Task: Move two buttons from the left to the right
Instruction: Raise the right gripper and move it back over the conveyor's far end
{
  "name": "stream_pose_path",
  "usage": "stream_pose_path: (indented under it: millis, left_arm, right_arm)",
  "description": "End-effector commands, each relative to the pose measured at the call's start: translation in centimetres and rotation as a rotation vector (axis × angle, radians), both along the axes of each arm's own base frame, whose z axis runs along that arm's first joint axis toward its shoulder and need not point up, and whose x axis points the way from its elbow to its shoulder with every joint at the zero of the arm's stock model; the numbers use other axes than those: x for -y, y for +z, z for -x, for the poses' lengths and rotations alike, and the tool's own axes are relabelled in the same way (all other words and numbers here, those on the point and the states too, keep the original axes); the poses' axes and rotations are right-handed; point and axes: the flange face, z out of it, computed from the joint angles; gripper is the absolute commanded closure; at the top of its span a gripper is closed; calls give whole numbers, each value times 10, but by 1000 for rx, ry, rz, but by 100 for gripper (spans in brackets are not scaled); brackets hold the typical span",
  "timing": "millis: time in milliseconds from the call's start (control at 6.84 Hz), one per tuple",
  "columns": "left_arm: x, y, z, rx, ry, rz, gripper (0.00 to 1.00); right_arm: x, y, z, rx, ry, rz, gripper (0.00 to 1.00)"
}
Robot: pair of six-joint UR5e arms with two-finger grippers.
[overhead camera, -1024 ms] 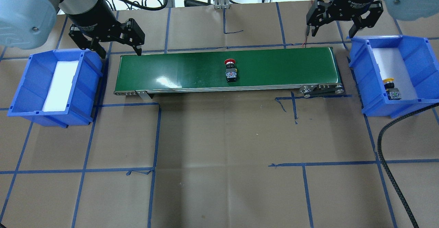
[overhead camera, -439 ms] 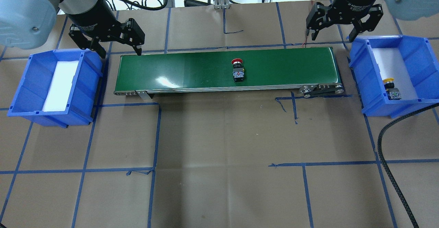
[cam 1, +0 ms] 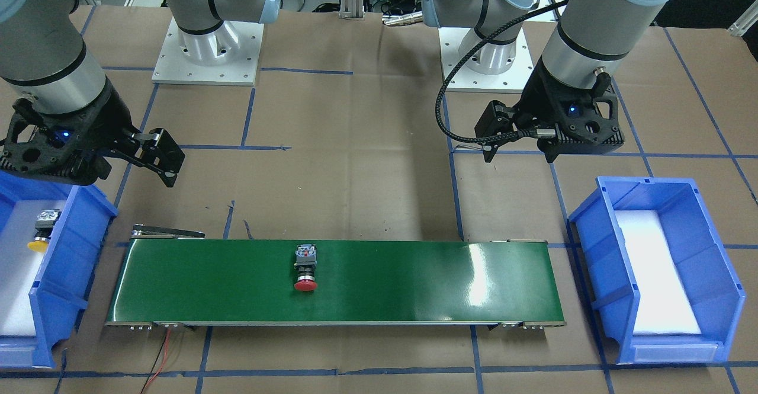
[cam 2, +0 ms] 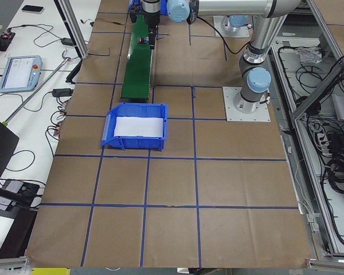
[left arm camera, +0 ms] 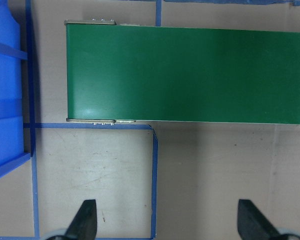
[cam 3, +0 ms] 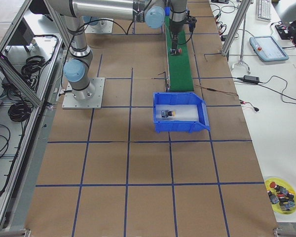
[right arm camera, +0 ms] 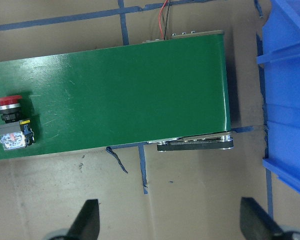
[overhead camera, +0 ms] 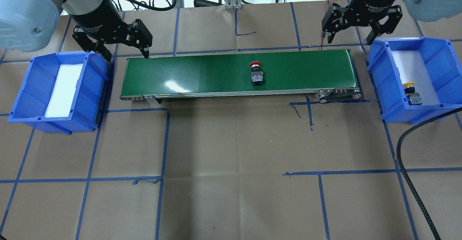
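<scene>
The red button point(overhead camera: 256, 74) lies on its side on the green conveyor belt point(overhead camera: 195, 74), right of the belt's middle; it also shows in the front view point(cam 1: 305, 269) and at the left edge of the right wrist view point(right arm camera: 11, 122). The yellow button point(overhead camera: 411, 92) lies in the right blue bin point(overhead camera: 382, 77). My right gripper point(overhead camera: 348, 38) is open and empty, above the belt's far right end beside that bin. My left gripper point(overhead camera: 126, 52) is open and empty, over the belt's far left end next to the left blue bin point(overhead camera: 25, 88), which holds only a white pad.
A black cable point(overhead camera: 408, 168) runs across the table's right side. Blue tape lines grid the brown paper table. A yellow dish with spare buttons point(cam 3: 281, 195) sits on the side bench, off the table.
The red button has travelled to the right along the belt. My right gripper has shifted slightly. My left gripper has not moved.
</scene>
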Motion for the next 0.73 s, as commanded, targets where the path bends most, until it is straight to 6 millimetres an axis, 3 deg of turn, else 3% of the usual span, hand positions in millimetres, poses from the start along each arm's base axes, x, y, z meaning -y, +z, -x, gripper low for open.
stream_pose_path:
  millis: [0,146,585]
  left_arm:
    - [0,0,0,0,0,1,0]
    - [0,0,0,0,0,1,0]
    - [0,-1,0,0,0,-3,0]
  right_arm:
    - [1,-2,0,0,5,-3,0]
    - [1,-4,0,2,3,-3,0]
    - [-5,-38,-3,17,1,2,1]
